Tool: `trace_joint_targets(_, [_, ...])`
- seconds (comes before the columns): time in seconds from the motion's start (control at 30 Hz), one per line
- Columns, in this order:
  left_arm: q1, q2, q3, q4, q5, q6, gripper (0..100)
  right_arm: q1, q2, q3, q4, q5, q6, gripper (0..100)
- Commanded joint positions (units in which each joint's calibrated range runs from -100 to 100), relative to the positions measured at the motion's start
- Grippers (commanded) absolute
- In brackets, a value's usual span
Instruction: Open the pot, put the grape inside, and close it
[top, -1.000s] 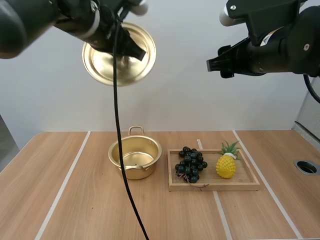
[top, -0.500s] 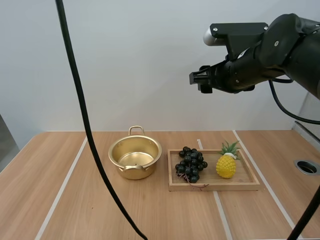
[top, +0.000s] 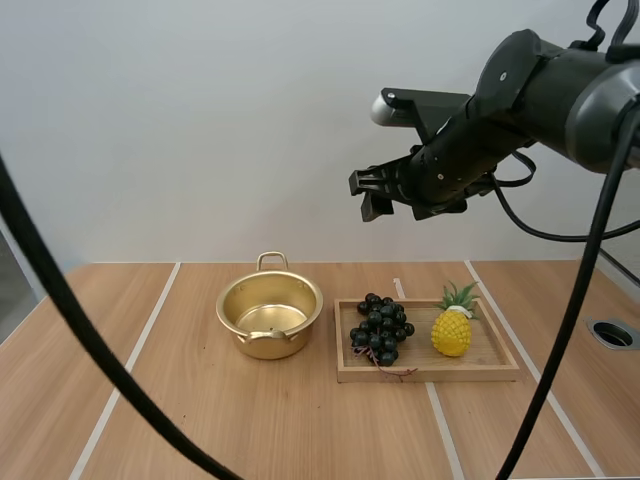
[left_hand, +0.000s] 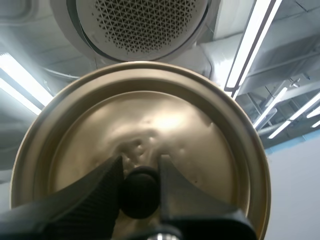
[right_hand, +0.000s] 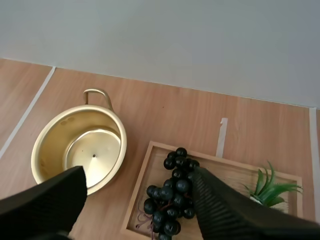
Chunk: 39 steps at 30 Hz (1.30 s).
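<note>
High view, right claw (top: 364, 196): hangs lower and further left than a moment ago, nears the grapes (top: 381, 328), one bunch, below it. One open pot (top: 270, 312) below-left, one tray (top: 495, 352), one pineapple (top: 452, 331). Left wrist, left claw (left_hand: 140, 167): clenches the one lid (left_hand: 165, 115) by its knob. Right wrist: stands released, wide, over the grapes; looks ready for pickup.

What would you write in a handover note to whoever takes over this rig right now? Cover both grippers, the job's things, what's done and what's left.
Left gripper: fingers shut on the knob of the lid, held in the air.
Right gripper: fingers open, holding nothing, high above the table.
The pot is open and empty; the grapes lie on the tray beside a pineapple.
Done: lid off. Left: grapes into pot, lid back on.
</note>
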Motion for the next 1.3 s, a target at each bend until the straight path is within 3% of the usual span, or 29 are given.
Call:
trace_joint_targets(0.0, [-0.18, 0.0, -1.1, -0.2, -1.9, -0.7, 0, 0.0, 2.2, -1.7, 0.4, 3.2, 0.2, 100])
trace_joint_targets(0.3, [-0.18, 0.6, -1.1, -0.4, -3.4, -2.5, 0, 0.0, 13.0, -1.7, 0.4, 6.2, 0.2, 100])
trace_joint_targets(0.5, [-0.18, 1.6, -1.1, -0.2, -3.5, -2.5, 0, 0.0, 19.8, -1.7, -3.9, 1.5, 1.1, 100])
trace_joint_targets(0.8, [-0.18, 2.0, -1.1, 0.4, -3.9, -2.5, 0, 0.0, 27.5, -1.6, -3.7, 1.1, 1.4, 100])
trace_joint_targets(1.27, [-0.18, 2.0, -1.1, 2.0, -3.9, -2.5, 0, 0.0, 34.9, 4.3, -4.2, -10.0, 1.4, 100])
